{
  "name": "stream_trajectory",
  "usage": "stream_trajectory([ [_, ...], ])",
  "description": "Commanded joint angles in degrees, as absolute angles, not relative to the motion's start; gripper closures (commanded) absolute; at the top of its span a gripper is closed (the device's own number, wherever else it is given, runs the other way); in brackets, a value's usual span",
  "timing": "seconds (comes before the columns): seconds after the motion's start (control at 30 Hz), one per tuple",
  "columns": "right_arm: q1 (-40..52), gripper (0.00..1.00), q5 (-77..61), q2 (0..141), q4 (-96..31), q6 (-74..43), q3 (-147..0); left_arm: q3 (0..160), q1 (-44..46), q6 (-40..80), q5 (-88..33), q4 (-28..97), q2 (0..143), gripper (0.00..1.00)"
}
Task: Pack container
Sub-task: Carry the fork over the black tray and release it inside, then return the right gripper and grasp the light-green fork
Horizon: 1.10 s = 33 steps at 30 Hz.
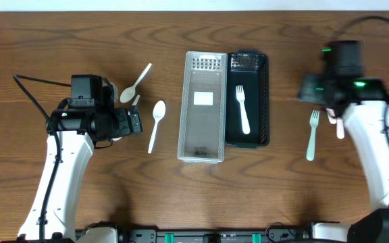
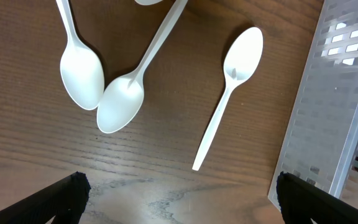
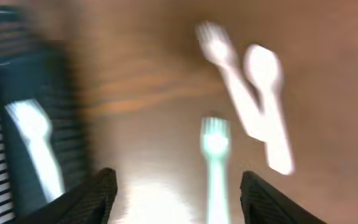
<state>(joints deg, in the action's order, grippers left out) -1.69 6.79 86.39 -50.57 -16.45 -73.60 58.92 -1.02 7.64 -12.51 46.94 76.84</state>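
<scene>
Left pincer (image 2: 182,190): fingers spread wide, nothing between them, held above the brown wooden worktop (image 1: 201,202) at 9 o'clock of the scene. Just ahead of its tips lies a white plastic spoon (image 2: 229,93), bowl toward 12 o'clock in the overhead view, touching nothing. A strip of bare wood separates it from the long 9 o'clock wall of the clear perforated plastic rectangular container (image 1: 201,108). A pair of white plastic spoons (image 2: 82,78) lies at 11 o'clock of the pincer, bowls touching side by side, handles diverging.

Container: centre of the worktop, long axis running 12 to 6 o'clock. A black slatted plastic tray (image 1: 262,101) lies along its 3 o'clock wall; touching or slightly tucked under, cannot tell which. A white plastic fork (image 1: 242,111) lies in the tray, tines toward 12 o'clock.

Right pincer (image 3: 178,186): wrist view motion-blurred, but the fingers stand wide apart and grip nothing. It sits at 3 o'clock, well apart from the tray's outer edge. A pale green plastic fork (image 1: 313,135) lies on the worktop below it. Pale cutlery (image 1: 336,125) just to its 3 o'clock side is partly under the arm, too blurred to count.

Broad bare wood runs along the 6 o'clock edge between the two arms.
</scene>
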Motion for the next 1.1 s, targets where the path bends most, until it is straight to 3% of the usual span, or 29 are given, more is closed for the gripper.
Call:
stream_trajectory([
  [0.0,-6.85,0.34,8.51,88.38,-51.22,-15.14,-68.73,59.90,-0.95,7.11,-12.43,47.13,77.25,0.02],
  [0.13,-10.63,0.31,4.93,89.14,-44.40,-13.87,-59.96,59.90,-0.95,7.11,-12.40,47.13,77.25,0.02],
  [0.33,-11.73,0.35,-1.54,90.17,-34.04,-11.90,-51.05,59.90,-0.95,7.11,-12.43,47.13,77.25,0.02],
  [0.7,-11.73,0.41,-1.54,97.43,-29.56,-11.94,-48.51,59.90,-0.95,7.11,-12.43,47.13,77.25,0.02],
  [0.8,-11.70,0.52,-1.58,99.57,-29.12,-11.94,-48.53,59.90,-0.95,7.11,-12.43,47.13,77.25,0.02],
  [0.93,-11.57,0.78,-1.61,99.88,-29.36,-11.92,-48.56,59.90,-0.95,7.11,-12.43,47.13,77.25,0.02],
  [1.07,-10.63,0.94,-2.72,97.41,-31.27,-11.92,-49.56,59.90,-0.95,7.11,-12.43,47.13,77.25,0.02],
])
